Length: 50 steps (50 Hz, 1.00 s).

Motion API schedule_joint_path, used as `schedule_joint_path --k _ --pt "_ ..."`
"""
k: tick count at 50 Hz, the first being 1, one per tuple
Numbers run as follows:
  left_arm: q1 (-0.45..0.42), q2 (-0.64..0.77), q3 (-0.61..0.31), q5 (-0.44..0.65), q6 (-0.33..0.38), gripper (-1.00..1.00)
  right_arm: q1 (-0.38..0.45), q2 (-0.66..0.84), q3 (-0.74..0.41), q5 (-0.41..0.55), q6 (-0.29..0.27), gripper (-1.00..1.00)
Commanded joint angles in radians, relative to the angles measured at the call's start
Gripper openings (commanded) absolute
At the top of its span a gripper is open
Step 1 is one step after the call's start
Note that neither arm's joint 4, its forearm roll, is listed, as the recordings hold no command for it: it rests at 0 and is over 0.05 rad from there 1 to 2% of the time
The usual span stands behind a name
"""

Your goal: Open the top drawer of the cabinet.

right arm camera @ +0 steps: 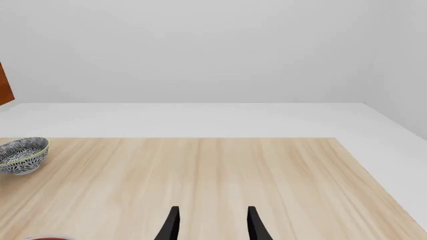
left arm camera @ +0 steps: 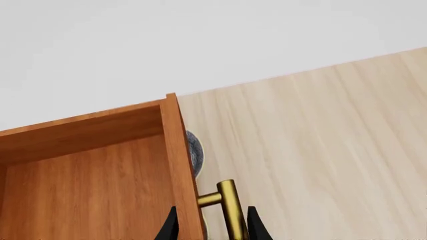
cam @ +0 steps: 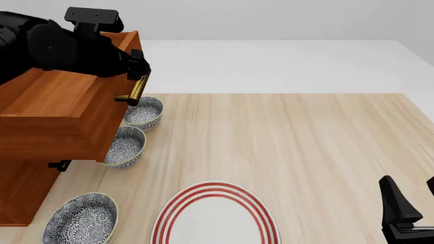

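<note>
The reddish-brown cabinet (cam: 19, 190) stands at the table's left edge. Its top drawer (cam: 61, 109) is pulled far out over the table, and the left wrist view looks into its bare wooden inside (left arm camera: 87, 185). The brass handle (cam: 135, 90) on the drawer front (left arm camera: 181, 165) lies between the fingers of my left gripper (cam: 140, 71). In the left wrist view those fingers (left arm camera: 213, 227) stand wide apart, one on each side of the handle (left arm camera: 230, 207), with a gap to it. My right gripper (cam: 408, 213) hangs open near the front right corner, holding nothing (right arm camera: 212, 225).
Three patterned bowls sit beside the cabinet: one (cam: 144, 112) under the handle, one (cam: 125, 146) partly under the drawer, one (cam: 81, 219) at the front. A red-ringed white plate (cam: 215, 216) lies at the front middle. Light wooden table (cam: 305, 147) ends at a white floor behind.
</note>
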Motion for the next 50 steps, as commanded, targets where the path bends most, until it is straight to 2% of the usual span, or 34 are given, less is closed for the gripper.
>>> schedule_joint_path --k 1,50 --pt "-0.063 0.017 0.046 0.053 0.018 1.0 0.0 0.0 0.0 0.0 0.0 1.0" --pt "-0.057 -0.045 -0.212 0.189 0.045 1.0 0.0 0.0 0.0 0.0 0.0 1.0"
